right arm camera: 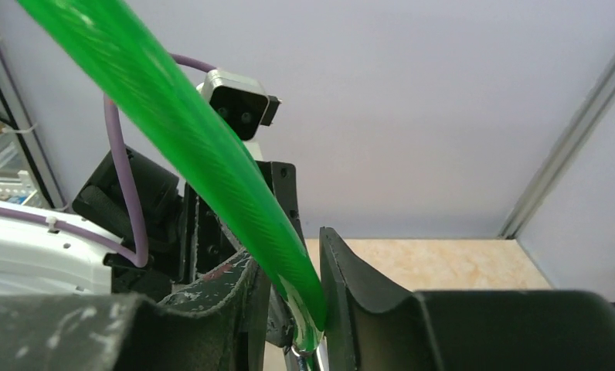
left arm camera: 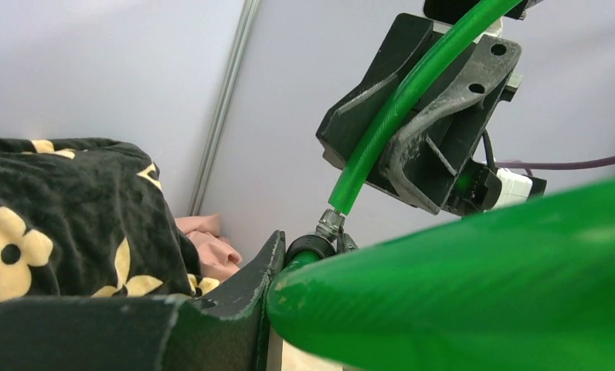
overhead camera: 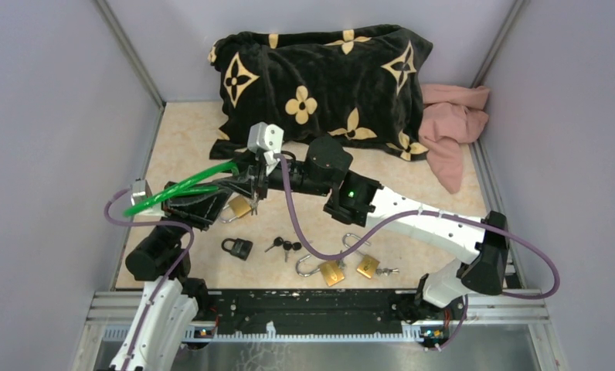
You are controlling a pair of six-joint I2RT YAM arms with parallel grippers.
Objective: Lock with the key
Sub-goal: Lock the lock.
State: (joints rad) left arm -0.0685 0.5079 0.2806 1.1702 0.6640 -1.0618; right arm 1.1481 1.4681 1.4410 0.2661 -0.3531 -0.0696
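The black padlock (overhead camera: 237, 247) lies on the table (overhead camera: 188, 131) in front of the arms, and I place everything from it. Just to the right of it lies a small bunch of keys (overhead camera: 283, 246), touched by no claw. Further to the right lie two open brass padlocks (overhead camera: 331, 271), side by side, and the right one has a key (overhead camera: 387, 271) beside its body.

Beyond the black padlock, and above it, the two claws meet on a green cable (overhead camera: 181, 185). A third brass padlock (overhead camera: 240, 207) is just under them. I cannot tell if it rests on the table or hangs.

The left gripper (overhead camera: 212, 199) comes from the left of the black padlock. In the left wrist view the thick green cable lies tight against the inner face of its one visible finger (left arm camera: 235, 309), and the claw is clamped on this cable. Near that fingertip the thin strand of the cable ends in a small metal fitting (left arm camera: 331, 224).

The right gripper (overhead camera: 246, 185) reaches in from the right. The cable runs between its two fingers (right arm camera: 351, 294), which stand close on both sides. Whether they press it or only stand around it, I cannot tell.

Far beyond the black padlock a dark pillow (overhead camera: 320, 77) with gold flowers lies against the back wall. A pink cloth (overhead camera: 451, 131) lies beside its right end.
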